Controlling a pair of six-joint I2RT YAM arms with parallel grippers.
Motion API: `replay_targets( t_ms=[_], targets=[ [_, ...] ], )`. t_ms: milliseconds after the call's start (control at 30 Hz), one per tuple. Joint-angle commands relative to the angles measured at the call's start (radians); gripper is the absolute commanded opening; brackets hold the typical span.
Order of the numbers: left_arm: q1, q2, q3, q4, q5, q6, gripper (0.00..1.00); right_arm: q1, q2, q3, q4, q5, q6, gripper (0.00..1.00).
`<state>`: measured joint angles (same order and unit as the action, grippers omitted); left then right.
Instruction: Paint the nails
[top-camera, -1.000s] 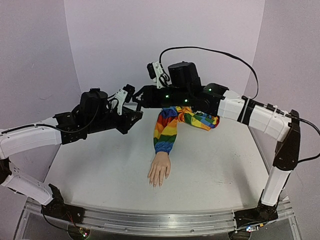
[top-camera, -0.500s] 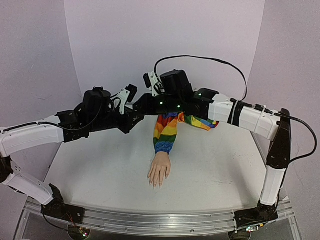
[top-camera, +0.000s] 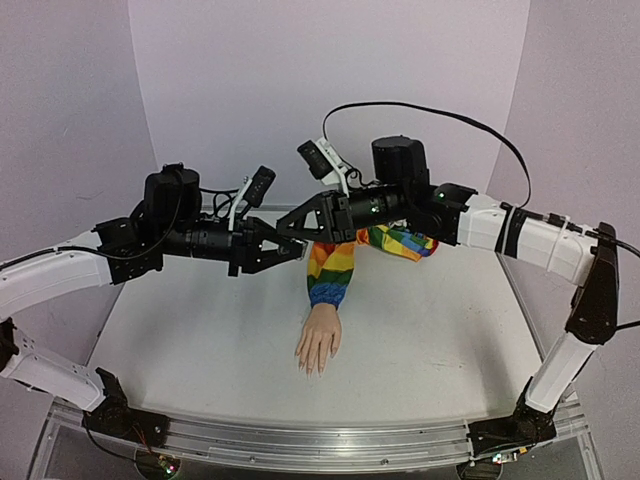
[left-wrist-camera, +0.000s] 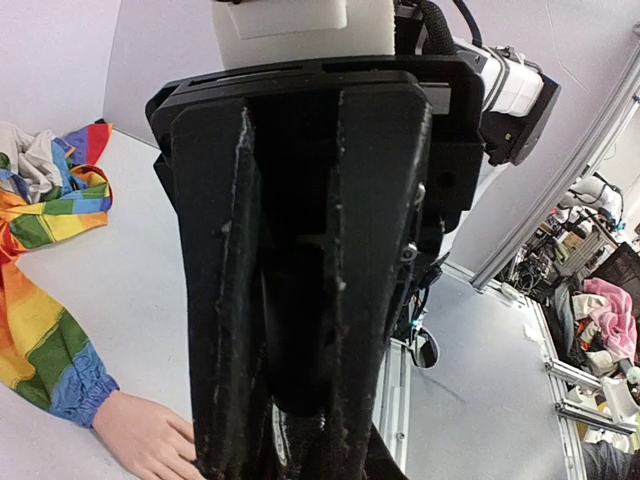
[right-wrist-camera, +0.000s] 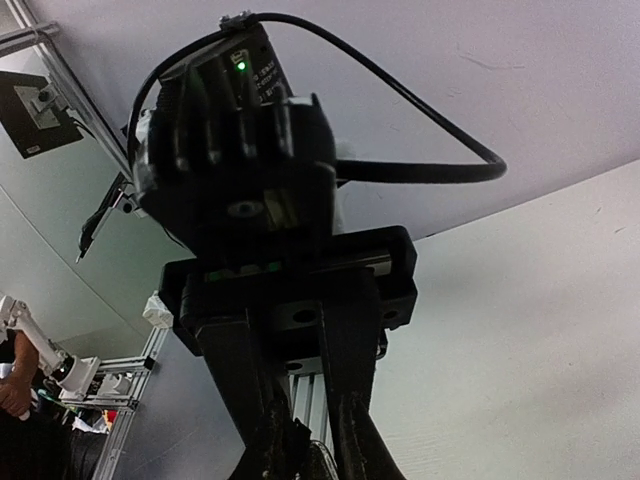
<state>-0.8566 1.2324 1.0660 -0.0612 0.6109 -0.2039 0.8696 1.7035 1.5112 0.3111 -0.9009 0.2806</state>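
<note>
The mannequin hand (top-camera: 320, 345) lies palm down on the white table, fingers toward the near edge. Its nails (top-camera: 312, 368) are too small to make out. The rainbow sleeve (top-camera: 335, 262) runs back from the wrist. Above the sleeve's left side my two grippers meet nose to nose in the air. My left gripper (top-camera: 284, 249) is shut on a small dark glossy bottle (left-wrist-camera: 262, 440). My right gripper (top-camera: 289, 228) is shut on the bottle's black cap (left-wrist-camera: 290, 385). In the left wrist view the hand (left-wrist-camera: 145, 440) and sleeve (left-wrist-camera: 40, 330) lie lower left.
The sleeve's loose end (top-camera: 405, 242) is bunched at the back of the table under the right arm. A pale backdrop wall (top-camera: 330, 60) closes off the back and sides. An aluminium rail (top-camera: 300, 440) runs along the near edge.
The right gripper has closed from part open to shut. Both wrists have turned and levelled, so the grippers now point straight at each other a little lower and further right.
</note>
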Motion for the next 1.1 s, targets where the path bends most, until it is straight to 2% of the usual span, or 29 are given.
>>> replay_targets(
  t_ms=[0,67,100,200,267,333,467,567,700,867,1067],
  targets=[
    [0.011,-0.055,-0.023,0.057,0.027,-0.011,0.0,0.016,-0.072,-0.053,0.005,-0.064,0.045,0.0],
    [0.011,-0.065,-0.04,0.057,-0.029,0.009,0.0,0.016,-0.099,-0.073,0.0,0.073,0.05,0.0],
    [0.009,-0.069,-0.046,0.057,-0.062,0.02,0.0,0.016,-0.113,-0.084,-0.004,0.151,0.049,0.1],
    [0.003,-0.086,-0.078,0.057,-0.192,0.053,0.0,0.016,-0.151,-0.097,-0.055,0.427,0.063,0.56],
    [-0.007,-0.087,-0.097,0.057,-0.321,0.082,0.0,0.016,-0.169,-0.111,-0.079,0.584,0.076,0.67],
    [-0.018,-0.079,-0.097,0.057,-0.427,0.118,0.0,0.016,-0.169,-0.113,-0.091,0.686,0.103,0.71],
    [-0.037,-0.057,-0.072,0.057,-0.64,0.158,0.0,0.016,-0.119,-0.031,-0.13,0.746,0.175,0.71],
    [-0.04,-0.039,-0.048,0.057,-0.71,0.165,0.0,0.042,-0.064,0.065,-0.148,0.756,0.205,0.69],
    [-0.047,-0.017,-0.019,0.057,-0.711,0.181,0.0,0.069,0.015,0.167,-0.168,0.785,0.226,0.66],
    [-0.059,-0.008,-0.005,0.057,-0.712,0.175,0.0,0.081,0.106,0.263,-0.194,0.789,0.254,0.54],
    [-0.065,-0.011,-0.004,0.057,-0.717,0.152,0.0,0.087,0.147,0.286,-0.199,0.773,0.271,0.4]
  ],
)
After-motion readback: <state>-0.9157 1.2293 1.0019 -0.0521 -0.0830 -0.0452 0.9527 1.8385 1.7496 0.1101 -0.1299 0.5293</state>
